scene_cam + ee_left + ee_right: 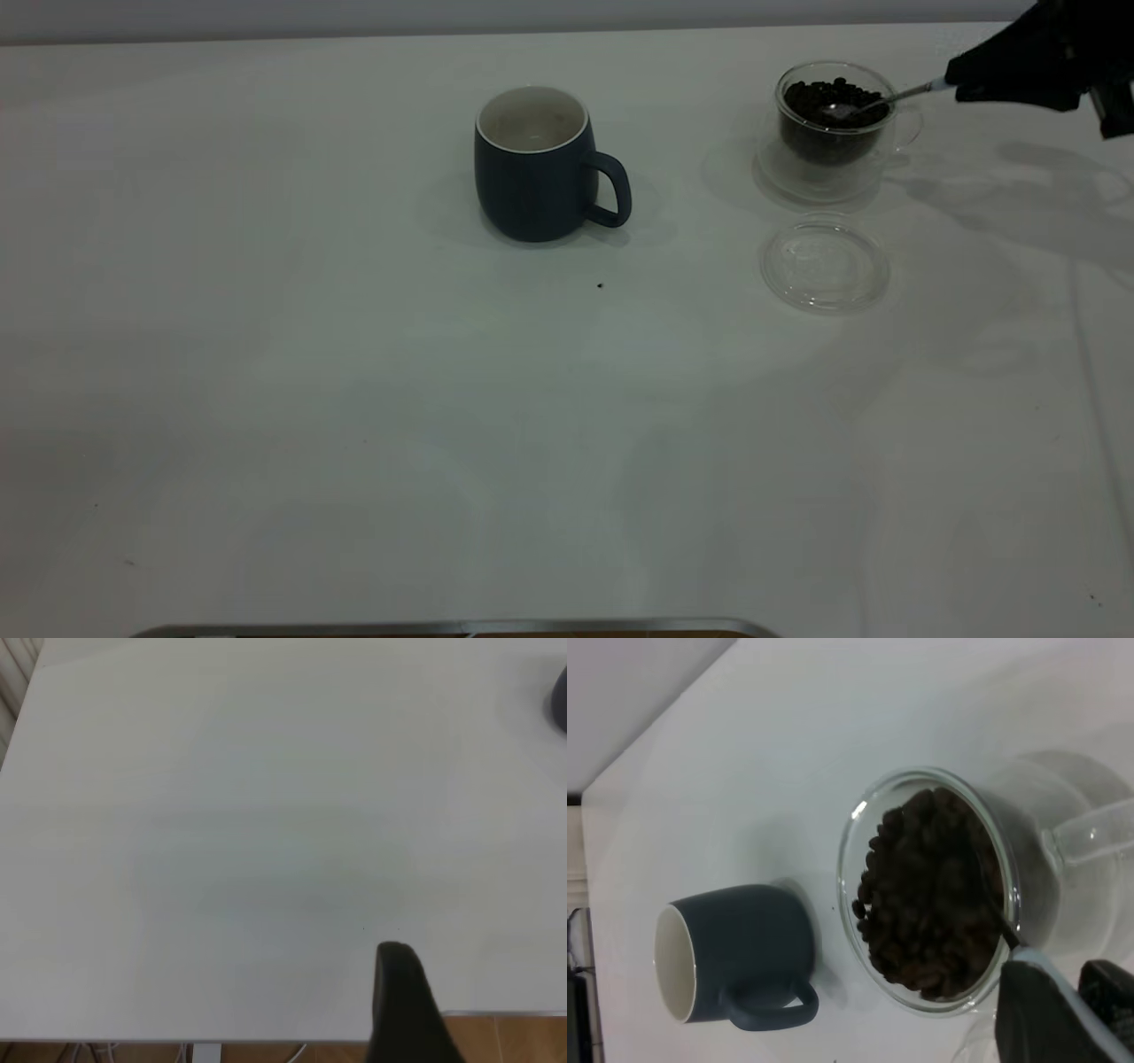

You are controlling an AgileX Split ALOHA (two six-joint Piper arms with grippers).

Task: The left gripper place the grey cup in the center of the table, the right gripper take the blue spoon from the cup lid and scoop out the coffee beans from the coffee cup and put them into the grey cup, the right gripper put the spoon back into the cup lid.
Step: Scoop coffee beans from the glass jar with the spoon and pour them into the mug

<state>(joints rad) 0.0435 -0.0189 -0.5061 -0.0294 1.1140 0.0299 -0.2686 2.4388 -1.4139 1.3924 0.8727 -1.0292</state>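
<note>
The grey cup (536,168) stands upright mid-table, handle toward the right, its off-white inside showing no beans; it also shows in the right wrist view (744,943). To its right is the glass coffee cup (833,142), (1050,806), filled with coffee beans (819,96), (930,886). My right gripper (961,84), (1074,997) hovers beside that cup, shut on the pale handle of the blue spoon (904,92), (1050,967). The spoon's bowl rests among the beans. The clear cup lid (824,264) lies in front of the coffee cup with nothing on it. My left gripper (399,997) is over bare table.
The white table (354,399) stretches wide to the left and front of the cups. A tiny dark speck (600,285) lies in front of the grey cup. The table's metal front edge (461,627) is at the near side.
</note>
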